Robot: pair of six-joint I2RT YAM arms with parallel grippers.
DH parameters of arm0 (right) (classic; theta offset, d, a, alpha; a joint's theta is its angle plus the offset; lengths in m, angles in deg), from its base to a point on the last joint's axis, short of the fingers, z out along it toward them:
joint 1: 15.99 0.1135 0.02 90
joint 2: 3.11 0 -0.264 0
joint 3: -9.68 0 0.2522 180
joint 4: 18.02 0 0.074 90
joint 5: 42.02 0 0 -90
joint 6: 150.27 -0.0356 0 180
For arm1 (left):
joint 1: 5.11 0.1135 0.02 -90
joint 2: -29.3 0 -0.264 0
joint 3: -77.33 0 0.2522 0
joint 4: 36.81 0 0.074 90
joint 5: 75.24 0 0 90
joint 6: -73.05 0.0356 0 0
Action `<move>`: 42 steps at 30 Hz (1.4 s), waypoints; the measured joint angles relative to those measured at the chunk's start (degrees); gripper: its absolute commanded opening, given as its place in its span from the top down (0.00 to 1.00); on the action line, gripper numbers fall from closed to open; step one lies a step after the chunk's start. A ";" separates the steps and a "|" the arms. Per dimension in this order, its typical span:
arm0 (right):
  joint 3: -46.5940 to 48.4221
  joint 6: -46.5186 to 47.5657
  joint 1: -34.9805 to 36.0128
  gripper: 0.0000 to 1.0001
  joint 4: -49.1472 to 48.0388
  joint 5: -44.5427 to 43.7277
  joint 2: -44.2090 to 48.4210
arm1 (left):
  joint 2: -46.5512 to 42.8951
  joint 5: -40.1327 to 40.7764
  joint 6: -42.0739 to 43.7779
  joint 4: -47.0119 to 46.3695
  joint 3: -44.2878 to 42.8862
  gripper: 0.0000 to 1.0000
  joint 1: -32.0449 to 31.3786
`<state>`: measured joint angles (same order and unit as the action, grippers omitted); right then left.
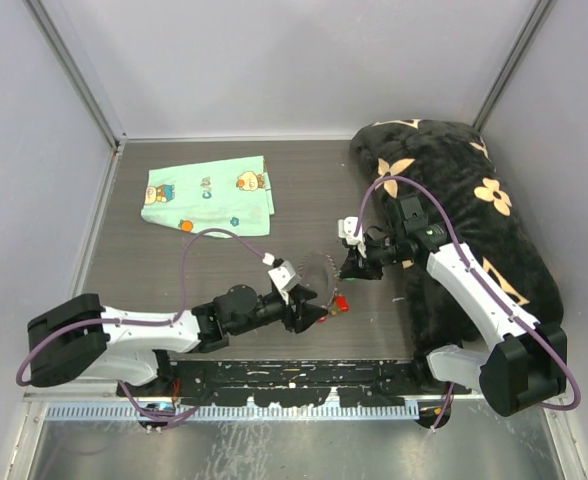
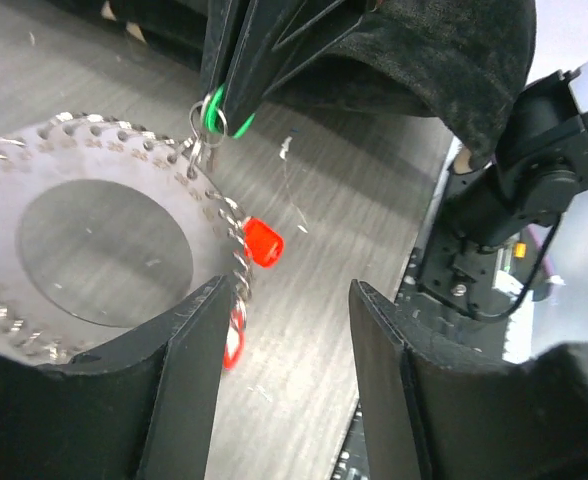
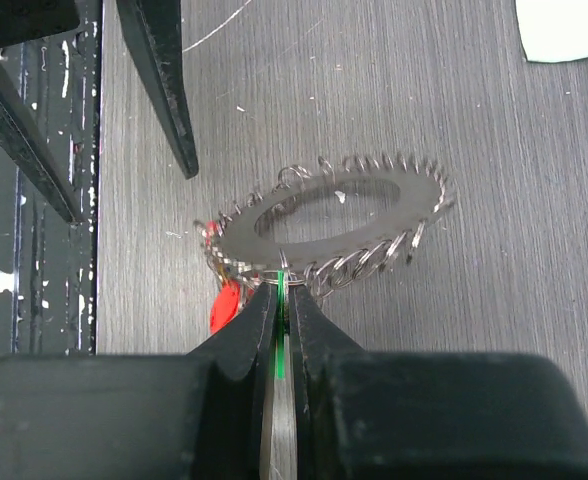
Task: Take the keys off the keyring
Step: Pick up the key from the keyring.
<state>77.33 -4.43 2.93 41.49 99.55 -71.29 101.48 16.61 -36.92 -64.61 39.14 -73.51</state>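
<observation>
The keyring (image 1: pixel 312 271) is a flat silver ring fringed with small wire loops, held slightly tilted above the table. My right gripper (image 3: pixel 281 290) is shut on a green-headed key (image 3: pixel 278 325) that hangs from the near rim of the keyring (image 3: pixel 399 195). In the left wrist view, the keyring (image 2: pixel 34 170) fills the left side, with the green key (image 2: pixel 214 112) pinched at its top. Two red-headed keys (image 2: pixel 263 242) dangle from its right rim. My left gripper (image 2: pixel 289 290) stands open just beside them; the lower red key (image 2: pixel 232 340) sits against its left finger, ungripped.
A mint-green printed cloth (image 1: pixel 209 197) lies at the back left of the table. A black flower-patterned cushion (image 1: pixel 454 190) fills the right side, behind my right arm. The black rail of the arm bases (image 1: pixel 294 378) runs along the near edge.
</observation>
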 measured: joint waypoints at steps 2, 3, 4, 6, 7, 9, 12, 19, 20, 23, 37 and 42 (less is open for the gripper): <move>0.00 0.07 0.02 0.99 0.11 0.22 0.00 | 0.61 0.15 4.46 -1.33 -0.09 0.47 0.00; 0.00 0.15 0.09 0.99 0.17 0.24 0.00 | 0.94 0.20 6.29 -1.90 -0.20 0.47 0.00; 0.00 0.20 0.15 0.99 0.22 0.26 0.00 | 1.46 0.31 8.61 -2.69 -0.35 0.47 0.00; 0.00 0.26 0.22 0.99 0.26 0.50 0.00 | 2.01 0.42 12.33 -3.43 -0.52 0.50 0.00; 0.00 0.33 0.24 0.99 0.33 0.61 0.00 | 2.08 0.57 14.16 -3.69 -0.52 0.51 0.00; 0.00 0.39 0.31 0.99 0.55 0.74 0.00 | 2.08 0.98 17.42 -4.26 -0.52 0.55 0.00; 0.00 0.68 0.42 0.99 0.70 1.01 0.00 | 2.08 1.09 21.31 -4.83 -0.52 0.62 0.26; 0.00 1.25 0.52 0.99 1.33 1.11 0.00 | 2.12 -1.64 26.88 -5.14 -0.85 0.66 2.01; 0.00 1.29 0.55 0.99 1.44 1.16 -0.02 | 2.25 -2.10 27.34 -5.40 -1.05 0.67 2.29; 0.00 1.51 0.59 0.99 1.57 1.38 -0.09 | 3.26 -3.41 28.46 -5.57 -2.27 0.69 3.28; 0.00 2.47 1.25 0.99 2.05 1.46 -0.13 | 10.08 -7.98 28.39 -8.94 -3.98 0.73 6.75; 0.00 2.51 1.29 0.99 2.14 1.44 -0.55 | 11.85 -9.25 27.87 -10.27 -4.17 0.73 7.43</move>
<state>77.33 -1.92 4.22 43.64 100.99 -71.84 113.33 7.36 -9.05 -74.88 34.97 -66.08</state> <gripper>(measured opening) 0.126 0.274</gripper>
